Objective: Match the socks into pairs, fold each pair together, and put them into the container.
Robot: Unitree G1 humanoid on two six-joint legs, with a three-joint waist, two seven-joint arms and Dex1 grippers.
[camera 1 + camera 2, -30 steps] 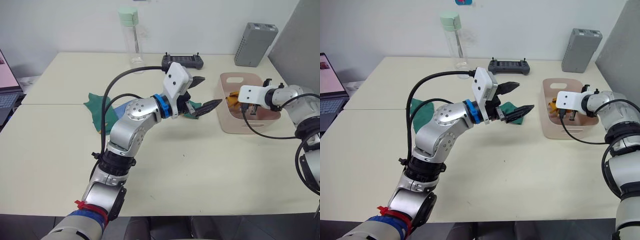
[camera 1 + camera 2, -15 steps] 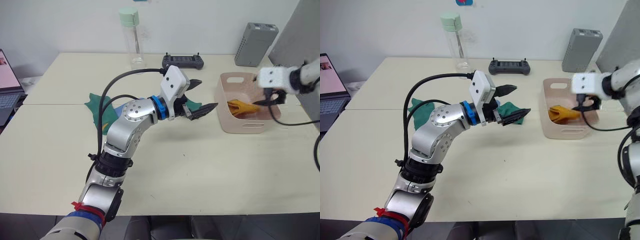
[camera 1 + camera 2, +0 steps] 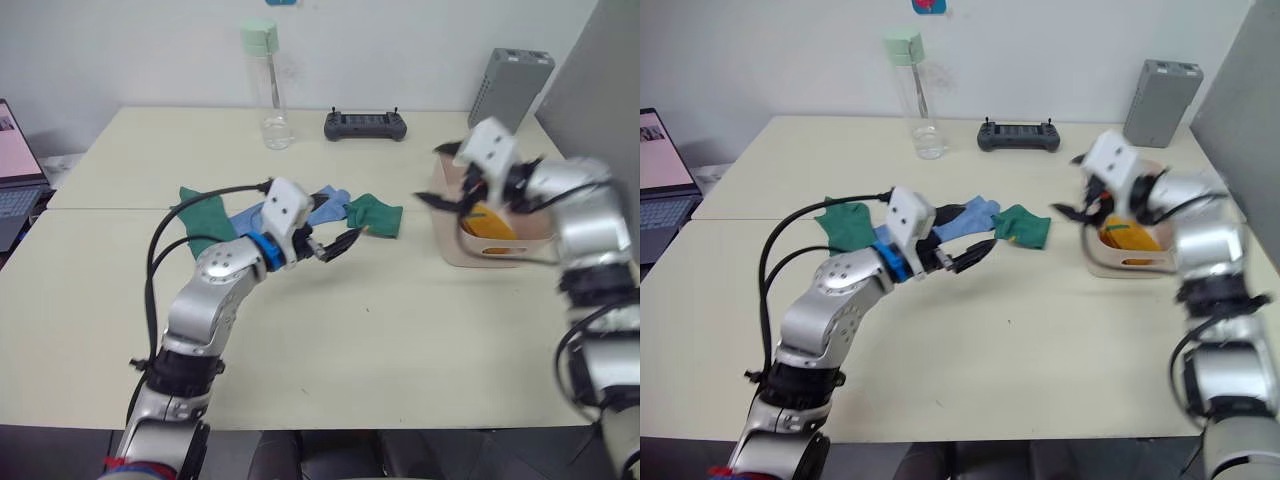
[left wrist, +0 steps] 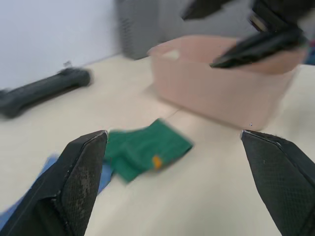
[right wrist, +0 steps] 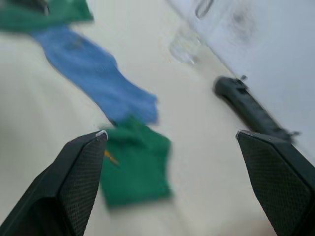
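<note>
A folded pair of mustard-yellow socks [image 3: 489, 222] lies inside the pale pink container [image 3: 497, 247] at the right. My right gripper [image 3: 441, 177] hangs open and empty over the container's left rim. On the table's middle lie a folded dark green sock [image 3: 378, 214], a light blue sock [image 3: 326, 204] and, further left, another dark green sock [image 3: 205, 218] partly over blue fabric [image 3: 246, 214]. My left gripper [image 3: 334, 243] stands open and empty just in front of the blue sock. The right wrist view looks down on the green sock [image 5: 138, 167] and blue sock [image 5: 93, 73].
A black controller [image 3: 365, 125] and a clear bottle with a green cap [image 3: 265, 85] stand at the table's back. A grey ribbed box [image 3: 510, 85] sits at the back right. A laptop [image 3: 15, 170] is at the far left.
My right gripper opened, left the yellow socks in the container, and rose out leftward over its rim. My left arm drew back and down toward the blue sock.
</note>
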